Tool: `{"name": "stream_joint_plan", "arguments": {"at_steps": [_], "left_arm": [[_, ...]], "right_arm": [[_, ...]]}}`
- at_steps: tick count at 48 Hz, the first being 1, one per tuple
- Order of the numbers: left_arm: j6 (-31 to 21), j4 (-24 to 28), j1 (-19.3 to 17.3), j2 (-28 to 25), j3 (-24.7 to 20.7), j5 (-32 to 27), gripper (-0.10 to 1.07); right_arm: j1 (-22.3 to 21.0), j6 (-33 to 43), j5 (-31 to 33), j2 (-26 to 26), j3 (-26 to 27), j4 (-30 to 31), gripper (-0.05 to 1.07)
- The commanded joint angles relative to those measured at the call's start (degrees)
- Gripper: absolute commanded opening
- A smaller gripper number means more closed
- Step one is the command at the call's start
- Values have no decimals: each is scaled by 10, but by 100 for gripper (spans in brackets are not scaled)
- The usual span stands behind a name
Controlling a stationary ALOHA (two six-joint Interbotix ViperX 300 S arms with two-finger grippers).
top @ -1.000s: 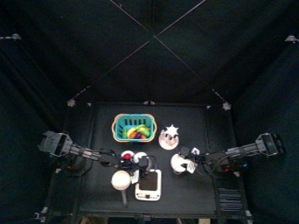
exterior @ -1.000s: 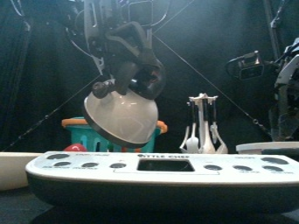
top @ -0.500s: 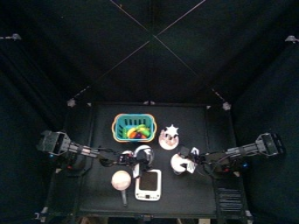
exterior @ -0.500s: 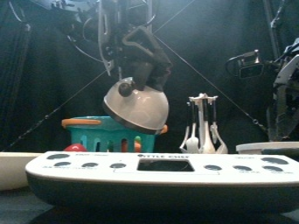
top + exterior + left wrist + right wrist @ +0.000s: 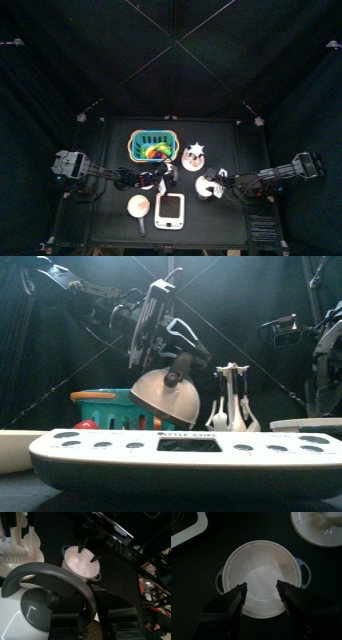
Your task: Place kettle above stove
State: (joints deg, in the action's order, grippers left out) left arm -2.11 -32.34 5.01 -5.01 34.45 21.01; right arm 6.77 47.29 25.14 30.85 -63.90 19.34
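Observation:
My left gripper is shut on the dark arched handle of the white kettle and holds it in the air behind the stove, a flat white slab with dark marks at the table's front. In the top view the kettle hangs just beyond the stove. The left wrist view shows the kettle's handle between my jaws. My right gripper is open and hovers over a white pot, right of the kettle.
A green basket with fruit and a white utensil holder stand at the back. A beige oval with a thin handle lies left of the stove. The white pot sits right of it.
My left gripper has carried the kettle to the right and farther from the front edge, and the kettle now hangs lower and more upright. The right arm has not moved.

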Motion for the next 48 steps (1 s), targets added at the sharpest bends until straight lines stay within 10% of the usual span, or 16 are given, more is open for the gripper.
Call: {"name": "stream_joint_plan", "arguments": {"at_steps": [1, 30, 48], "left_arm": [[1, -3, 0, -1, -12, 8, 56], [1, -23, -9, -25, -11, 14, 95], [5, -16, -26, 17, 30, 26, 96]], "right_arm": [[-2, -1, -5, 2, 4, 1, 86], [-4, 0, -19, -2, 1, 1, 86], [-4, -1, -11, 2, 3, -2, 86]]}}
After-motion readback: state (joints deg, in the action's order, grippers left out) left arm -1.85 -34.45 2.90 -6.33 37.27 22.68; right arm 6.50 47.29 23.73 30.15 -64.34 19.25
